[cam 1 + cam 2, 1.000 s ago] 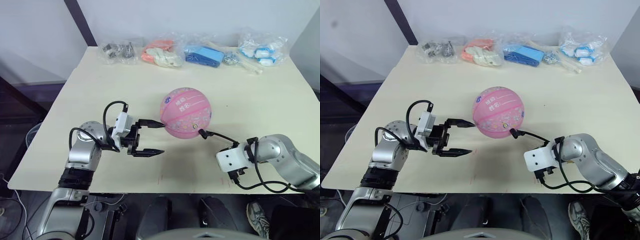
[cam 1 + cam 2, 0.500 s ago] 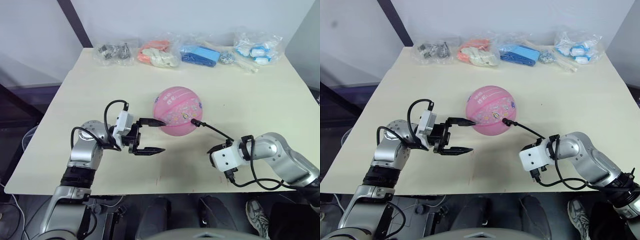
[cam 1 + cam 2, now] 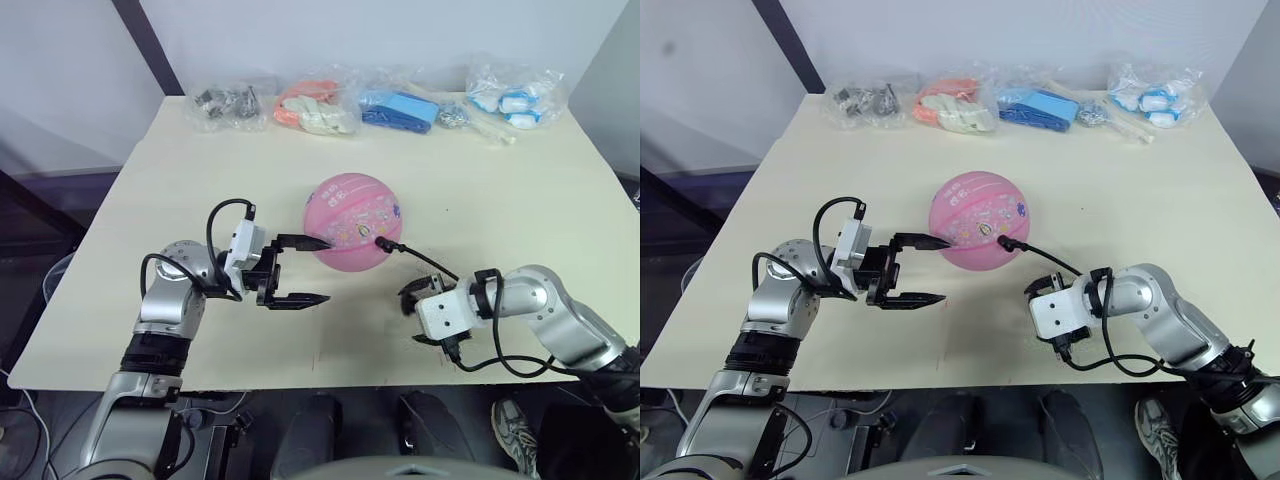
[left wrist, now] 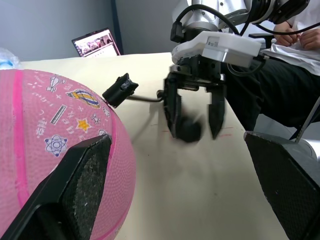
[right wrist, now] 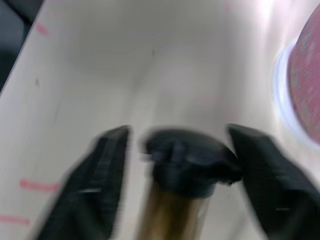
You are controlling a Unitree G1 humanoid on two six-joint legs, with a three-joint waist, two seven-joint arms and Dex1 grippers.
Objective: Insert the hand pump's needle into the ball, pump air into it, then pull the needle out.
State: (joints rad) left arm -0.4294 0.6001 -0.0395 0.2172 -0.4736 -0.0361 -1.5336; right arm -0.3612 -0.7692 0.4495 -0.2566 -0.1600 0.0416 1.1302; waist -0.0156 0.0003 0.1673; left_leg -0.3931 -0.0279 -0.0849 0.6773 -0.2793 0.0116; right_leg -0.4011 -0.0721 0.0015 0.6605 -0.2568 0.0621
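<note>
The pink ball [image 3: 352, 220] with cartoon prints rests mid-table. My left gripper [image 3: 301, 270] is open beside its left side, upper finger touching the ball, lower finger free in the air. The black needle fitting [image 3: 381, 241] presses on the ball's right side; the needle itself is too small to see. A thin black hose [image 3: 425, 262] runs from it down to my right gripper [image 4: 193, 131]. That gripper is opening around the hand pump [image 5: 172, 210], whose black cap sits between the fingers, low over the table to the ball's right.
Several clear bags line the table's far edge: dark parts [image 3: 235, 100], pink-orange items [image 3: 318, 108], blue items [image 3: 405, 108], white-blue items [image 3: 515, 100]. The cream table [image 3: 500, 190] spreads around the ball. A laptop [image 4: 95, 42] and a seated person [image 4: 295, 45] are beyond the table.
My right gripper has moved a little left; the needle fitting was already on the ball's right side. The left gripper has stayed in place.
</note>
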